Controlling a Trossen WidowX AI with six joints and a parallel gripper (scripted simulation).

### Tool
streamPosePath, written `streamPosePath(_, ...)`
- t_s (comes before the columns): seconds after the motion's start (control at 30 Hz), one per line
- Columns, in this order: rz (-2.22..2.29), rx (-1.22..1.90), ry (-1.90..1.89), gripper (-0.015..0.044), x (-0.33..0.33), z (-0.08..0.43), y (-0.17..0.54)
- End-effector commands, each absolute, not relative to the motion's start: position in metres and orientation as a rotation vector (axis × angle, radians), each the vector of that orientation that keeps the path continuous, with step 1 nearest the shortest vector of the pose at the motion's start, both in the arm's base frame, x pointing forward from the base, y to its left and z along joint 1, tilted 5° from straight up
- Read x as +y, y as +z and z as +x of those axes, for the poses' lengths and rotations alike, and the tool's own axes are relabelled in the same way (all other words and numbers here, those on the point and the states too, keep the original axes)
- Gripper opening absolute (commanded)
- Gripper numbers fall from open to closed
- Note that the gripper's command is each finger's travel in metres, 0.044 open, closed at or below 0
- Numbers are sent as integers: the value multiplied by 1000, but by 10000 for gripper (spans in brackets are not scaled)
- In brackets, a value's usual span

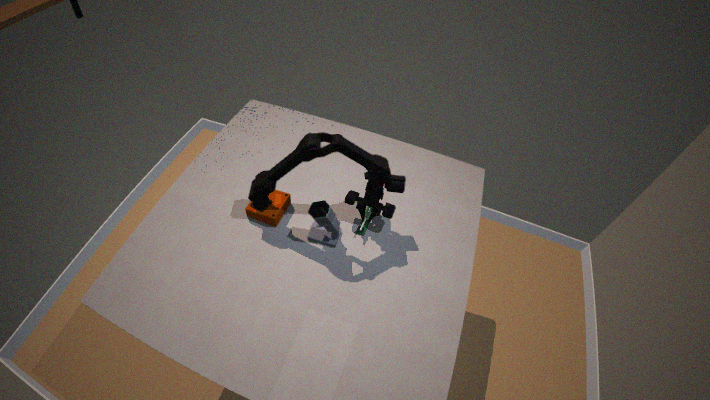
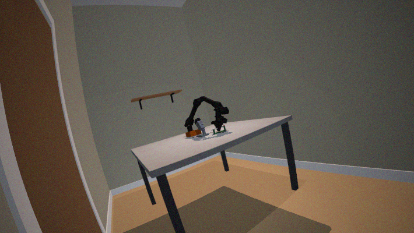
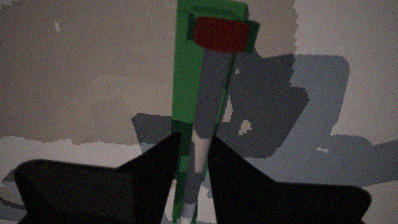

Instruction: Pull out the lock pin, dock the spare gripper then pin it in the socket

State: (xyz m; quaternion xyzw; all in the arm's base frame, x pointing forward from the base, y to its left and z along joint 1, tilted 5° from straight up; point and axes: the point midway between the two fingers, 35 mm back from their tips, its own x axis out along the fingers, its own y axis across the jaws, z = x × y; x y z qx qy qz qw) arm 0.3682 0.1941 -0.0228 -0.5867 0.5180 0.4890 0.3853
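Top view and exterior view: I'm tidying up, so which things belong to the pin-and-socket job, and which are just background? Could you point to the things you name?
For the job:
- gripper [image 1: 369,212] [image 2: 219,130] [image 3: 194,140]
- red-headed pin [image 1: 366,220] [image 2: 224,126] [image 3: 212,90]
- green bracket [image 1: 360,231] [image 2: 220,132] [image 3: 185,90] along the pin
- grey, black-topped piece [image 1: 327,220] [image 2: 200,123], probably; its role is unclear

Background:
- wall shelf [image 1: 25,11] [image 2: 154,96]

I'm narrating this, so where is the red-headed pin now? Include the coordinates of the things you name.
In the wrist view, the red-headed pin [image 1: 364,223] [image 2: 224,126] [image 3: 213,85] runs down the middle along the green holder [image 1: 360,232] [image 2: 224,130] [image 3: 185,85], its shaft between the hand's [image 1: 367,212] [image 2: 218,130] [image 3: 196,136] fingers.
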Motion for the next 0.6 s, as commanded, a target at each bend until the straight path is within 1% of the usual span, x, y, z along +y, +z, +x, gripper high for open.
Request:
streamPosePath(0.0,-1494,1321,1242,0,194,368,-24)
streamPosePath(0.33,-1494,1321,1242,0,194,368,-23)
streamPosePath(0.57,-1494,1321,1242,0,194,370,-7)
